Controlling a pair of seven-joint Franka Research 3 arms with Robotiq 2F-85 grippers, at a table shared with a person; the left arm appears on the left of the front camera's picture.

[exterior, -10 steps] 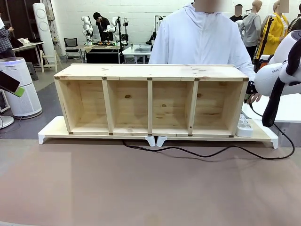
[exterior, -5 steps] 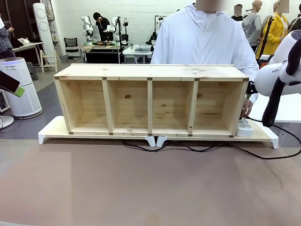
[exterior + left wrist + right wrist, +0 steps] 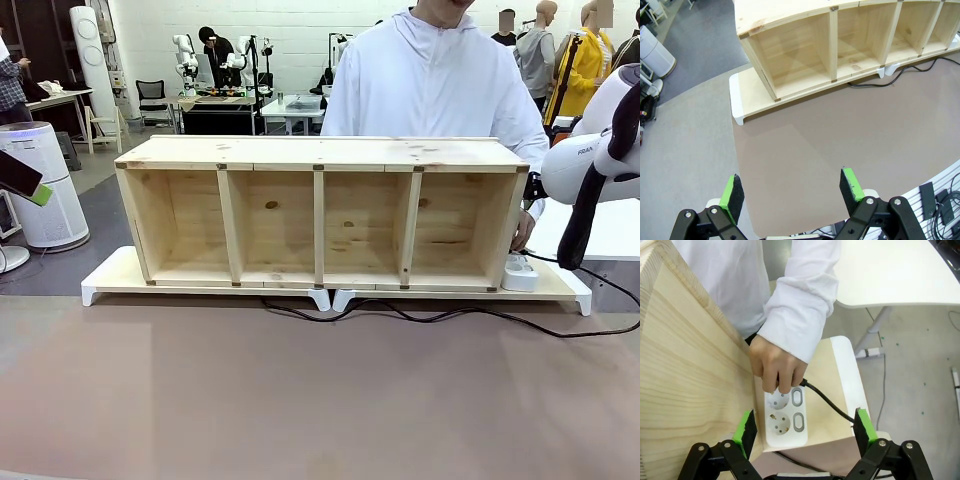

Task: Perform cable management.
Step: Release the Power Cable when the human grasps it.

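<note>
In the front view, the cable (image 3: 450,318) lies slack along the counter (image 3: 300,400) just in front of the white riser (image 3: 110,280) carrying the wooden shelf (image 3: 320,210), running toward the counter's right edge; the step in hand appears to be plugging in. In the left wrist view, the left gripper (image 3: 792,192) hovers above the counter's near left corner, jaws apart and empty. In the right wrist view, the right gripper (image 3: 805,432) hangs above the power strip (image 3: 786,419), jaws apart and empty, while the person's hand (image 3: 775,367) presses the plug end into it; the next move likely calls for gathering the slack.
</note>
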